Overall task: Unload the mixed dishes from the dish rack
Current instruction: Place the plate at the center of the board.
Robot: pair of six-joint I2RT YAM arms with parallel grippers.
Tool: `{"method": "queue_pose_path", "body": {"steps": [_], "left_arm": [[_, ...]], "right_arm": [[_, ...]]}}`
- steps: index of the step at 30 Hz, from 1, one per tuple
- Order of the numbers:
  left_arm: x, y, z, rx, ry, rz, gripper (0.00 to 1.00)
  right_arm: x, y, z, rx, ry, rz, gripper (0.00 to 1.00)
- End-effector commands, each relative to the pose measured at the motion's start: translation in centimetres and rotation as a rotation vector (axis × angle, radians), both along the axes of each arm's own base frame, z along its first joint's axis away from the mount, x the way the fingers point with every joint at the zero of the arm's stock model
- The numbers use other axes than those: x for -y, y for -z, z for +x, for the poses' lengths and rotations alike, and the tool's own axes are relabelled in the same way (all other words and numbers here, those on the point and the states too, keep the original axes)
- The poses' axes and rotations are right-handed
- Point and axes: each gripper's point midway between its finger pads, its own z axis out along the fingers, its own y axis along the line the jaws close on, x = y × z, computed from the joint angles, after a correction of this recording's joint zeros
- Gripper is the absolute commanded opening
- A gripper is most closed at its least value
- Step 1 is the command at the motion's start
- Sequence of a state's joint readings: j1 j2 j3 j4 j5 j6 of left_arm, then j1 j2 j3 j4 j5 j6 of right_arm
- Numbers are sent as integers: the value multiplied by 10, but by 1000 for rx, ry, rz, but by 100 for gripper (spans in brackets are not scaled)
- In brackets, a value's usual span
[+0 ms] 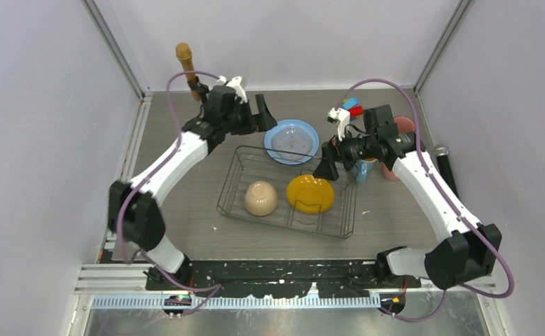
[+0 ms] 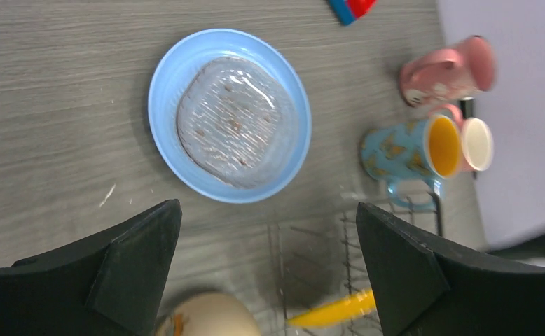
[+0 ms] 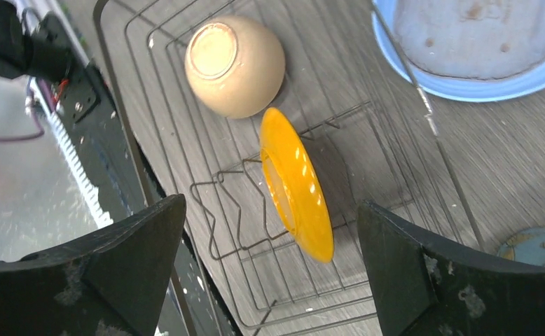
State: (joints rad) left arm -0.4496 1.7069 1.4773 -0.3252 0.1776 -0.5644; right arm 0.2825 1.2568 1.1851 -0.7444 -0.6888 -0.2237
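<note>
At the far left, a brown foam-headed microphone (image 1: 185, 59) stands on its black stand at the back of the grey wood-grain tabletop (image 1: 185, 210). Beside it the left arm (image 1: 178, 157), white-shelled with black joints, reaches up and inward from its base. Its wrist is turned toward the middle, and its jaws stand wide apart, holding nothing, by the left rim of the light-blue plate (image 2: 185, 84).

That plate is round and smooth, with a glossy, ribbed centre. It lies flat on the tabletop, outside the dish rack (image 1: 231, 189) and just beyond the rack's far edge.

The rack is a rectangular basket of thin dark wire. In its left part the beige bowl (image 3: 235, 66) sits upside down, matte and rounded, with its foot ring upward. To the right of it the yellow plate (image 3: 294, 182), shiny, stands on edge and tilted among the wire dividers.

The right arm (image 1: 424, 182) bends in from the right. Its jaws are also spread wide and empty, hanging above the rack's right end, with the yellow plate between them in the wrist view.

Just past the rack's right side the blue mug (image 2: 396, 150), patterned and yellow inside, stands outside the rack. One pink mug (image 2: 476, 143) is close to the right of it and another pink mug (image 2: 448, 70) is farther back. A red-and-blue toy block (image 1: 352, 106) lies near the rear.
</note>
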Motion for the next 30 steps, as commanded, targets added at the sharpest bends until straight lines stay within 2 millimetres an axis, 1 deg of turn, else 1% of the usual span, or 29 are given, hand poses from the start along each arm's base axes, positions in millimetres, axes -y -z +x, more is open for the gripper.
{"method": "queue_pose_path", "body": {"steps": [1, 2, 3, 4, 5, 6, 7, 10, 14, 18, 21, 23, 30], "left_arm": [[-9, -29, -52, 103, 70, -74, 100], [-11, -27, -64, 102, 80, -77, 100], [-14, -24, -76, 101, 88, -76, 100], [-17, -19, -86, 95, 93, -72, 100], [-20, -21, -97, 99, 98, -75, 100], [-23, -16, -107, 88, 103, -72, 100], [-26, -10, -116, 72, 103, -69, 100], [-36, 0, -133, 52, 87, -70, 100], [-50, 1, -142, 57, 39, -52, 100], [-54, -1, -148, 65, 37, -49, 100], [-58, 2, -150, 63, 27, -40, 100], [-59, 4, -151, 59, 26, -37, 100], [-58, 6, -152, 60, 29, -45, 100]], "right_arm": [[-9, -4, -15, -11, -211, 19, 96], [-10, 1, -10, -38, -216, 17, 95], [-11, 3, -14, -67, -235, 22, 93], [-14, 6, -11, -90, -251, 25, 93], [-14, 8, -19, -121, -286, 33, 91], [-15, 11, -16, -129, -310, 29, 90], [-15, 13, -23, -173, -321, 34, 88], [-20, 20, -20, -236, -324, 47, 88], [-22, 34, -11, -308, -294, 24, 87], [-22, 44, -7, -339, -284, 1, 86], [-24, 49, -7, -357, -285, -12, 84], [-27, 52, -10, -369, -297, -24, 81], [-33, 54, -22, -389, -333, -70, 63]]}}
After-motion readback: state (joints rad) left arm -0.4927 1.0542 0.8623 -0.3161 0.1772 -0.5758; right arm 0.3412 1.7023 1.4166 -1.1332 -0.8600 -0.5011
